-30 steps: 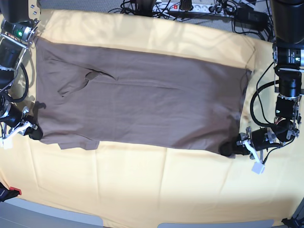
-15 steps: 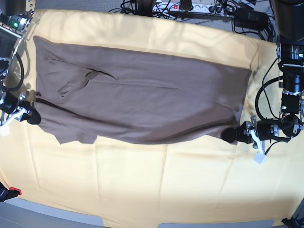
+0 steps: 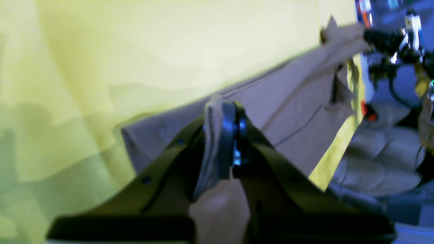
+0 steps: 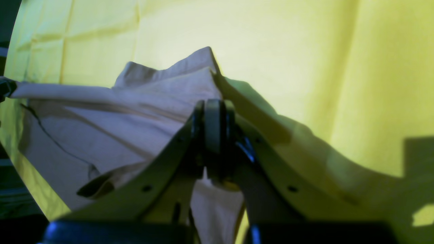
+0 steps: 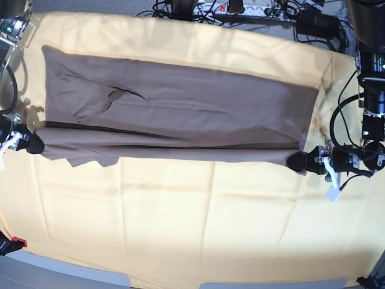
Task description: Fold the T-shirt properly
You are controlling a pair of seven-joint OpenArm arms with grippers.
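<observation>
T-shirt of plain taupe soft fabric (image 3: 298,101) runs taut across the left wrist view, its edge bunched between the clenched fingers of the left gripper (image 3: 225,142) above the pale yellow table cloth (image 3: 135,51).

Right wrist view: the right gripper (image 4: 213,128) pinches the opposite corner (likely so both ends lift together).

Base view: the shirt (image 5: 180,114) lies spread, its near edge raised between the two grippers, probably for a lengthwise fold.
</observation>
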